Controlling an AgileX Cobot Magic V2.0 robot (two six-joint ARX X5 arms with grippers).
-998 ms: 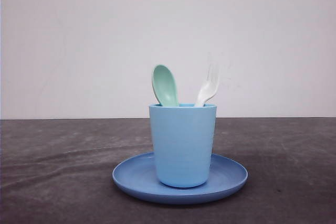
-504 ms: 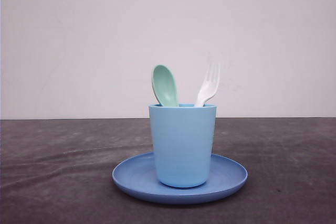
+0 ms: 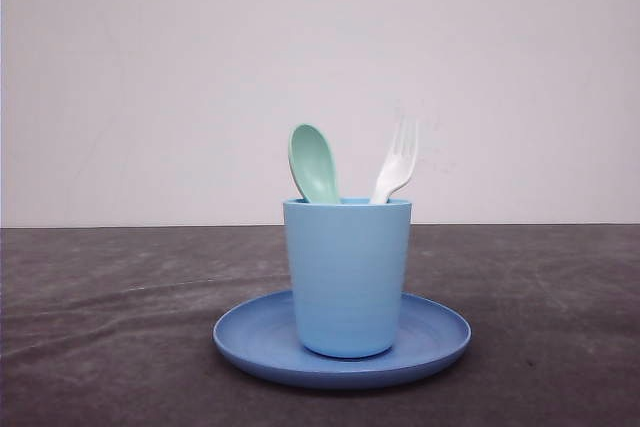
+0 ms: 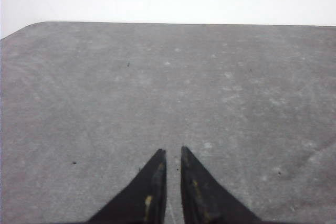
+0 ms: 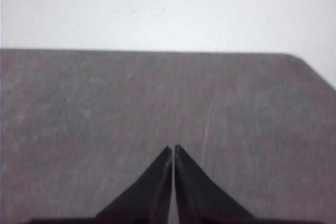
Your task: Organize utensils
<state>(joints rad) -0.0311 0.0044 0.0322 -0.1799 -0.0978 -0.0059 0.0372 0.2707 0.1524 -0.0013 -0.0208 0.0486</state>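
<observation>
Nearest, the round blue plate (image 3: 250, 342) carries the light blue plastic cup (image 3: 347, 277) at frame centre; the pale mint-green plastic spoon (image 3: 314, 163) and white plastic fork (image 3: 396, 163) stand inside. Left gripper (image 4: 173, 153) and right gripper (image 5: 173, 149) are clenched, empty (over bare table): a careless reach could topple the cup

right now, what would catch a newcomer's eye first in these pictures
A light blue cup stands upright in the middle of a round blue plate on the dark table. Out of it stick a mint-green spoon, bowl up, on the left, and a white fork, tines up, on the right. Both wrist views show closed black fingertips over bare table.
</observation>
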